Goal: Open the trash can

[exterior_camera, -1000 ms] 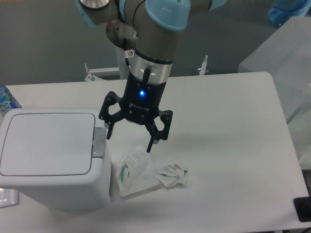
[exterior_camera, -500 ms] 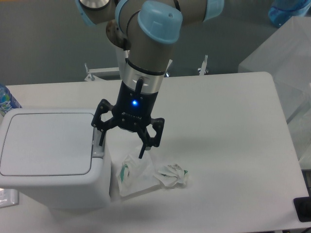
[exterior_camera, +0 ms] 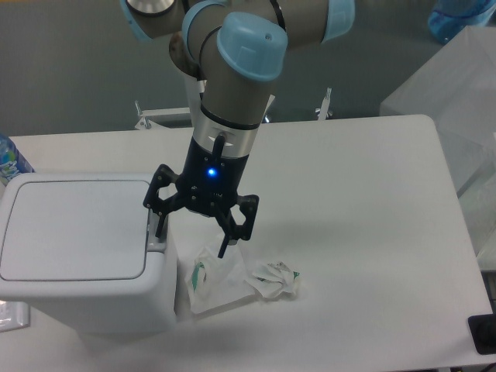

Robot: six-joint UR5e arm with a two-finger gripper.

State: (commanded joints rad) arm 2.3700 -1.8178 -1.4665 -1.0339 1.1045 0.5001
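Note:
The trash can [exterior_camera: 77, 256] is a boxy white bin at the table's front left, its flat lid [exterior_camera: 74, 229] closed. Its small grey push-button latch [exterior_camera: 157, 236] sits on the right edge of the top. My gripper [exterior_camera: 191, 242] is open and empty, pointing down. Its left finger [exterior_camera: 159, 227] is right over the latch and appears to touch it. Its right finger [exterior_camera: 227, 242] hangs over the wrappers beside the bin.
Two crumpled white-green wrappers [exterior_camera: 232, 277] lie on the table just right of the bin. A blue-capped bottle [exterior_camera: 9, 161] shows at the left edge. A dark object [exterior_camera: 482, 335] sits at the front right corner. A translucent bin [exterior_camera: 457, 93] stands at the right.
My gripper has moved left and down, from beside the bin to where its left finger is over the grey latch. The lid has stayed closed.

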